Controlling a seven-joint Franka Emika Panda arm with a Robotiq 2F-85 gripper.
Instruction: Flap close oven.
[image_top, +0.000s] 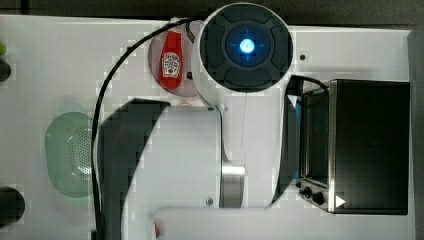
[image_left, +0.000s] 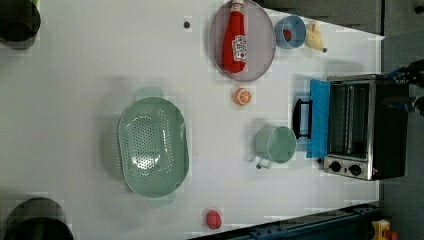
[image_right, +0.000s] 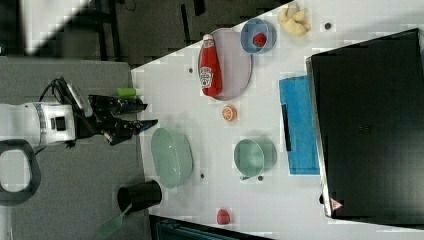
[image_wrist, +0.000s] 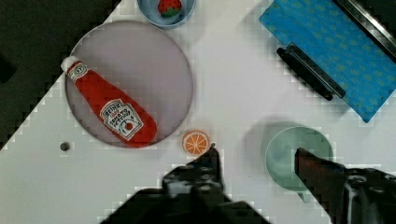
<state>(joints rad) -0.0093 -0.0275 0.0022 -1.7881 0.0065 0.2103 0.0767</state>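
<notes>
White table (image_left: 100, 60) carries the oven (image_left: 370, 127) at the left view's right, its flap (image_left: 318, 117) lying open and flat; the claw (image_wrist: 254, 161), open and empty, could clip the green cup (image_left: 275, 144) beside the handle (image_left: 301, 118) while approaching.

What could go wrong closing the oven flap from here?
1. The pale green metal cup stands right beside the black bar handle of the open blue glass flap; the open gripper may knock it on approach.
2. The small orange slice also lies near the path.
3. Pushing off-centre could shove the black boxy toaster oven instead of swinging the flap.
</notes>
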